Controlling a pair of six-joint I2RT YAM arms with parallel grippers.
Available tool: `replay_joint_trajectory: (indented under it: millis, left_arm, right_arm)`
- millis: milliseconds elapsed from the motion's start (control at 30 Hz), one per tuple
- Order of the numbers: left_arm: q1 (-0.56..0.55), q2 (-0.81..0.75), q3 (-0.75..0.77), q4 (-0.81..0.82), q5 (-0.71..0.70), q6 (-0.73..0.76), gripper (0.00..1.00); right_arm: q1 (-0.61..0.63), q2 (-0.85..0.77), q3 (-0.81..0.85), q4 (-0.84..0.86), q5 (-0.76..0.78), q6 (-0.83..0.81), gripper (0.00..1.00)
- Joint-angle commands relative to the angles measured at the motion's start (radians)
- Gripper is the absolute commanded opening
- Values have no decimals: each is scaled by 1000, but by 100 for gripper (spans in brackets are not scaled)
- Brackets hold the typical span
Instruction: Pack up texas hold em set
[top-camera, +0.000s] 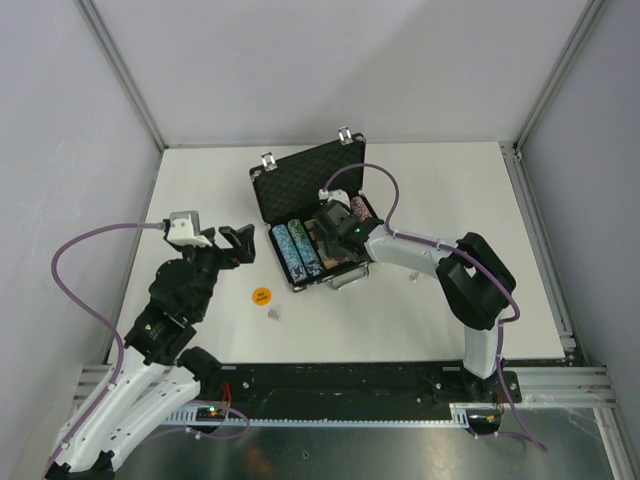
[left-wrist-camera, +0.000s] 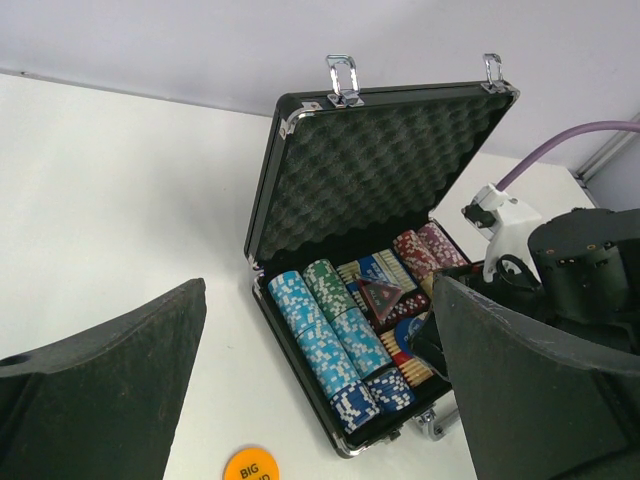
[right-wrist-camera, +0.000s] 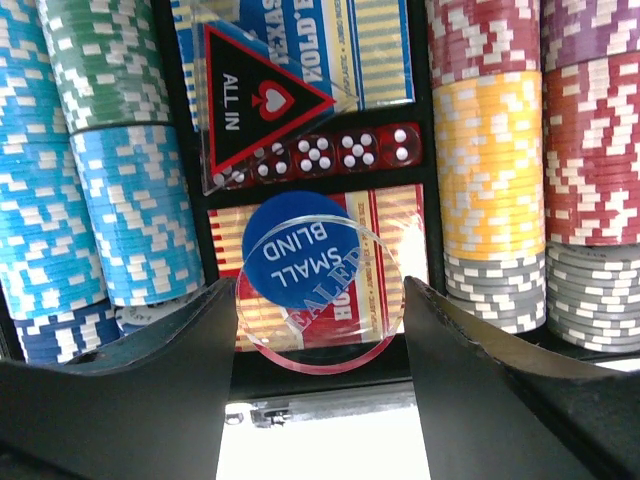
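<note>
The texas hold em set is a small black case (top-camera: 262, 205) standing open on the table, its foam-lined lid (left-wrist-camera: 390, 170) upright. Rows of chips (left-wrist-camera: 325, 340) fill it. In the middle lie a red "ALL IN" triangle (right-wrist-camera: 255, 100), red dice (right-wrist-camera: 330, 155), two card decks (right-wrist-camera: 375, 50) and a blue "SMALL BLIND" button (right-wrist-camera: 290, 240). My right gripper (right-wrist-camera: 320, 300) hangs over the case's front part, shut on a clear "DEALER" button (right-wrist-camera: 330, 325) held edge to edge above the near deck. My left gripper (top-camera: 240, 245) is open, left of the case, holding nothing.
An orange "BIG BLIND" button (top-camera: 260, 295) lies on the white table in front of the case's left corner, with a small pale object (top-camera: 275, 313) just beyond it towards the arms. The case's handle (top-camera: 345, 280) juts out at its front. Grey walls enclose the table.
</note>
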Motion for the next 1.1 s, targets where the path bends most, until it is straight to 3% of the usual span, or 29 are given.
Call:
replay_joint_trajectory:
  millis: [0, 433, 600, 700, 867, 1067]
  left_arm:
    - [4, 1, -8, 30, 1, -16, 100]
    - [4, 18, 7, 17, 45, -40, 100]
    - [4, 53, 26, -64, 57, -114, 100]
    - [4, 89, 26, -130, 82, -195, 100]
    - [4, 186, -7, -219, 123, -352, 94]
    - [4, 305, -68, -315, 162, -511, 79]
  right_arm:
    - [-3, 28, 71, 40, 31, -19, 55]
    - [-4, 76, 133, -50, 53, -11, 69]
    - [6, 48, 129, -71, 53, 8, 87]
    - [15, 13, 127, -60, 60, 2, 93]
    - [15, -74, 124, -78, 54, 25, 93]
    - [12, -236, 17, -126, 62, 89, 90]
